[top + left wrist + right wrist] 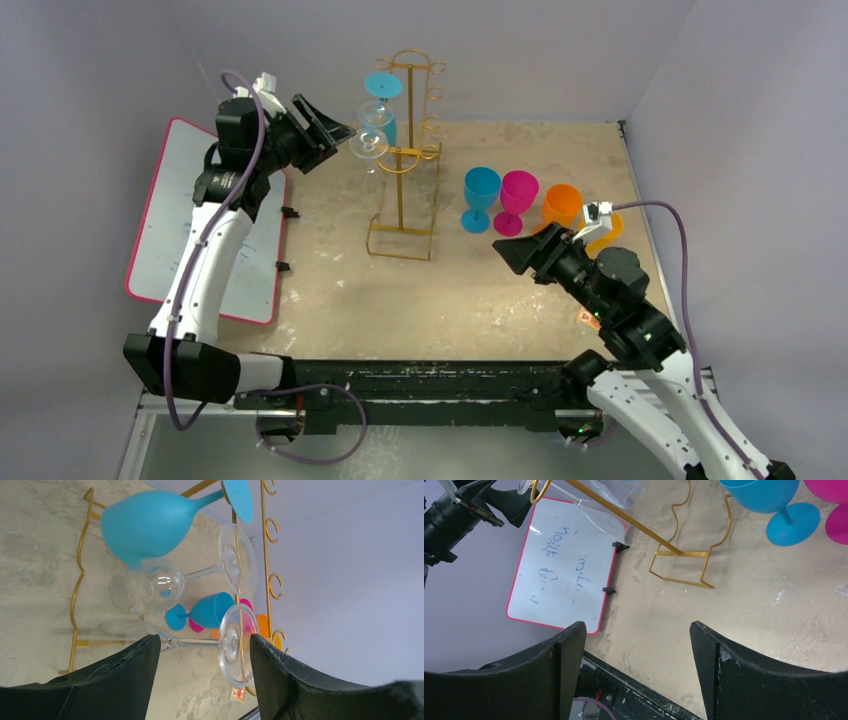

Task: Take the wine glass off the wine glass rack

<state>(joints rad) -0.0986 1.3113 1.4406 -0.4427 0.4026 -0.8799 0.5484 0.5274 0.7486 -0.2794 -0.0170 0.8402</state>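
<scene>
Wine glass rack (402,200) stands at the upper centre of the overhead view on the tan table (450,295). On its left side, the clear wine glass (368,146) hangs by its foot, the lowest of three there. A second clear glass (376,113) hangs just above it, and a teal glass (382,85) hangs at the top. The left gripper (335,128) is level with the lowest glass and just to its left. Only the left wrist view shows the fit: the stem and round foot (231,647) lie between the two black fingers, whose jaws are spread wide. The foot's rim is close to the right-hand finger in that frame, but I cannot tell whether they touch. The right gripper (510,250) is at the lower right of the overhead view, well apart from the rack, with its jaws wide and nothing between them. Its own camera shows bare table between the fingers and the rack's wire base at the upper centre. It also shows blue handwriting on the pink-edged whiteboard (561,565), which looks faint from above. A blue glass (480,195), a magenta glass (518,198) and an orange glass (562,205) stand upright right of the rack.
</scene>
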